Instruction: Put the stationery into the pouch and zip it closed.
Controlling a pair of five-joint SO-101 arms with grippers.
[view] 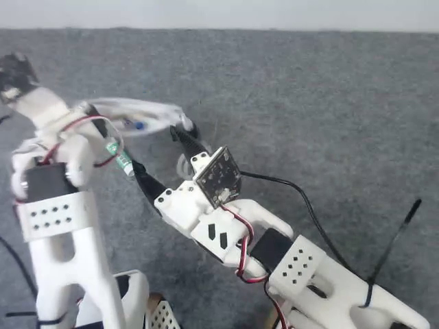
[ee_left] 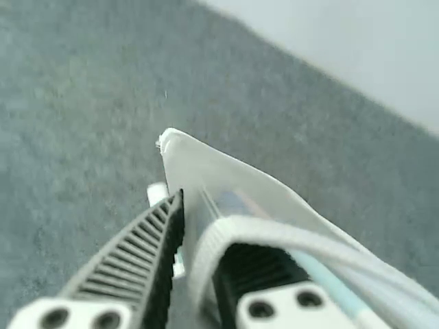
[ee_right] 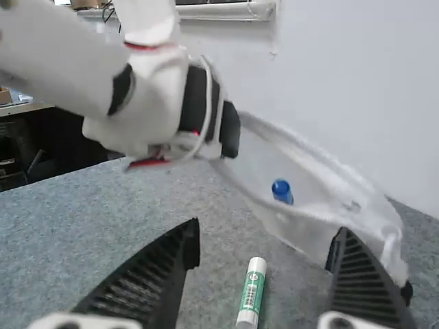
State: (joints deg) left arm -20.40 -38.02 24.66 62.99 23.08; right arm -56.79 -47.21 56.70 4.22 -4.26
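Note:
My left gripper (ee_left: 202, 219) is shut on one edge of the translucent white pouch (ee_left: 233, 181) and holds it off the grey carpet. In the high view the pouch (view: 147, 113) stretches away from the left gripper (view: 103, 125) towards the middle. A blue-capped item (ee_right: 281, 190) lies inside the pouch (ee_right: 322, 185). A green-and-white glue stick (ee_right: 251, 292) lies on the carpet below the pouch, between the spread fingers of my right gripper (ee_right: 266, 236). From above, the right gripper (view: 156, 149) is open just beside the glue stick (view: 121, 157).
Grey carpet (view: 309, 103) covers the table, with free room at the right and the back. A black cable (view: 302, 199) runs from the right arm. A white wall stands behind the table's far edge.

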